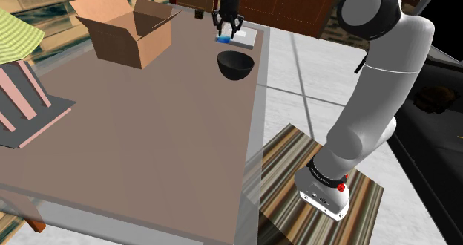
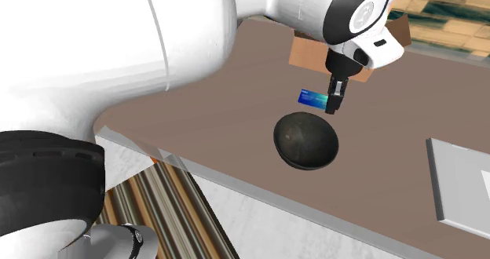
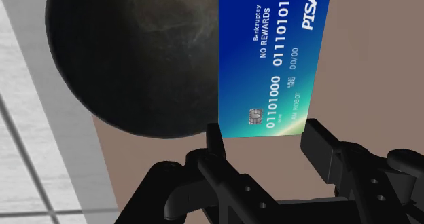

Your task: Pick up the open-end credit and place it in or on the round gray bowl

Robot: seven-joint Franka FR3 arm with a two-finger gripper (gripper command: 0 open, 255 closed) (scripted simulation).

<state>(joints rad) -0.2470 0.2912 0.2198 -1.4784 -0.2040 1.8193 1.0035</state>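
A blue credit card (image 3: 272, 60) with white numbers hangs clasped by its lower edge in my black gripper (image 3: 265, 131), which is shut on it. The round dark gray bowl (image 3: 136, 53) stands on the brown table beneath and to one side of the card. In the shoulder view the gripper (image 1: 226, 27) hangs above the table with the card (image 1: 222, 38) at its tips, just beyond the bowl (image 1: 234, 64). From the second exterior view the card (image 2: 313, 99) juts sideways out of the gripper (image 2: 336, 102), a little above the bowl's (image 2: 306, 140) far rim.
An open cardboard box (image 1: 130, 28) stands on the table (image 1: 148, 147) at the shoulder view's left of the bowl. A flat white slab (image 2: 463, 187) lies near the table's corner. A pink slatted object (image 1: 22, 95) sits at the far left. A striped rug (image 1: 297, 184) covers the floor by the stand.
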